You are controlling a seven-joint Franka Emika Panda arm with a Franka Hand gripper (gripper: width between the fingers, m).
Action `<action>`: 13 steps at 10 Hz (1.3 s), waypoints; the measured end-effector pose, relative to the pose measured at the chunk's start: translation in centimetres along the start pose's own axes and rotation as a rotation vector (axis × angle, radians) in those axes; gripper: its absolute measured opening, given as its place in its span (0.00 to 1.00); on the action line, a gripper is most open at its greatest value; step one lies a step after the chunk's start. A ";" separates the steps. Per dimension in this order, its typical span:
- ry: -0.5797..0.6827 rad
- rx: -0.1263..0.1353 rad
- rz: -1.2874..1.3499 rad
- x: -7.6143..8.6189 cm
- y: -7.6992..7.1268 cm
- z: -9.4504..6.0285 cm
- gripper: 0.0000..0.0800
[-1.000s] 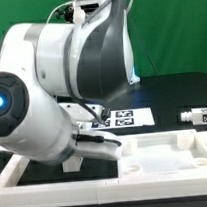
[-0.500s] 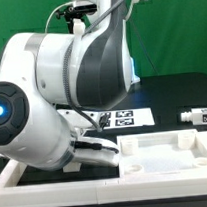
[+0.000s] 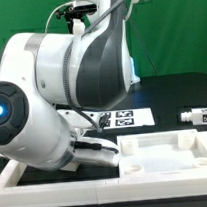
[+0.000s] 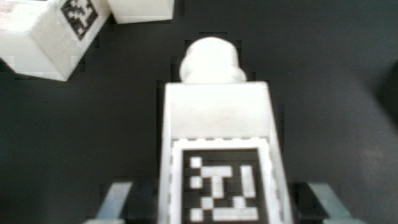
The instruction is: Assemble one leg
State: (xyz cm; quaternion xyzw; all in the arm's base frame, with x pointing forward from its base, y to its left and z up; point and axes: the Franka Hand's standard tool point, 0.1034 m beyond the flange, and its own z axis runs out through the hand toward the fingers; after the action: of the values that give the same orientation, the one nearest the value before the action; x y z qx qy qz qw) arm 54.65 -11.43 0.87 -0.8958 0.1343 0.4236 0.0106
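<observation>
In the wrist view a leg, a white post with a black-and-white tag and a rounded peg at its far end, lies on the black table. My gripper straddles its near end. Both fingers are closed on the leg's sides. Two more white tagged legs lie close together just beyond it. In the exterior view the arm hides the fingers and most of this leg. Another leg lies alone on the table at the exterior view's right.
The marker board lies on the table behind the arm. A white walled frame stands along the front of the table. The arm's bulky body fills the exterior view's left.
The arm has shifted slightly lower and toward the exterior view's left since a second ago. It is still moving.
</observation>
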 end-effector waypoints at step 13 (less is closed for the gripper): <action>0.837 0.163 0.096 -9.3 -14.3 -8.9 0.36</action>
State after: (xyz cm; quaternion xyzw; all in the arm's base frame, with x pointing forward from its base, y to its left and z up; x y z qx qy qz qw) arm 59.36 3.33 12.32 -0.9793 0.2018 0.0114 0.0063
